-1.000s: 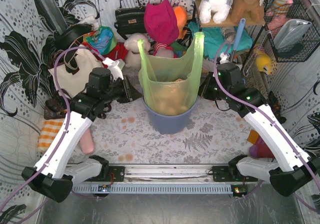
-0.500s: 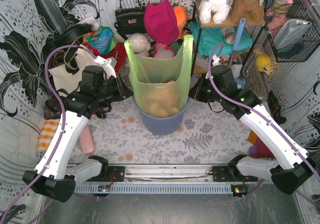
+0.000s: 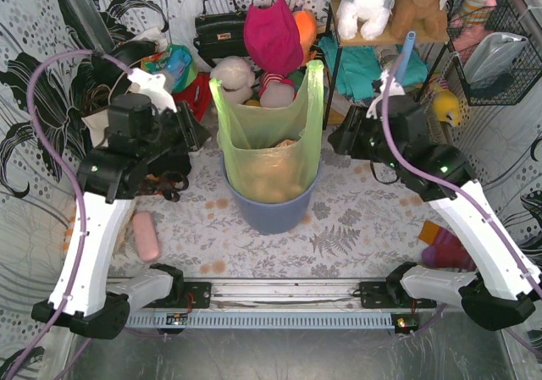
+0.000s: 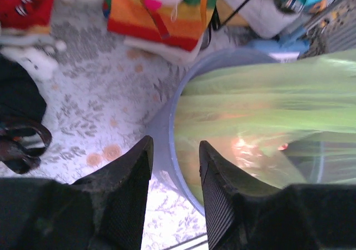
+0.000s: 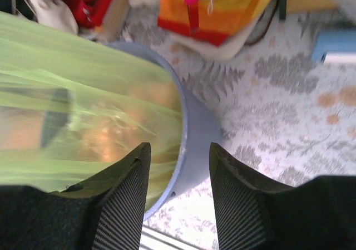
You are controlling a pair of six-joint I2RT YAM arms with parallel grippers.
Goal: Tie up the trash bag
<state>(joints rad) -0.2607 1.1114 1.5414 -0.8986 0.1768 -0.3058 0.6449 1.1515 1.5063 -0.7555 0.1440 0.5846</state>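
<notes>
Green trash bag (image 3: pixel 269 134): I see it upright in the bin (image 3: pixel 275 212).
Left end effector (image 4: pixel 175 145): jaws apart, gripping nothing.
Right end effector (image 5: pixel 179 148): jaws apart, gripping nothing.

The trash bag (image 3: pixel 269 147) is thin, see-through, light-green plastic. Its lower part sits inside a round blue-grey bin (image 3: pixel 279 215) near the middle of the table (image 3: pixel 364 219), and crumpled brown paper (image 3: pixel 273 177) shows through it. The upper part stands upright above the rim, mouth open and untied. Two handle strips point up, one on each side.
</notes>
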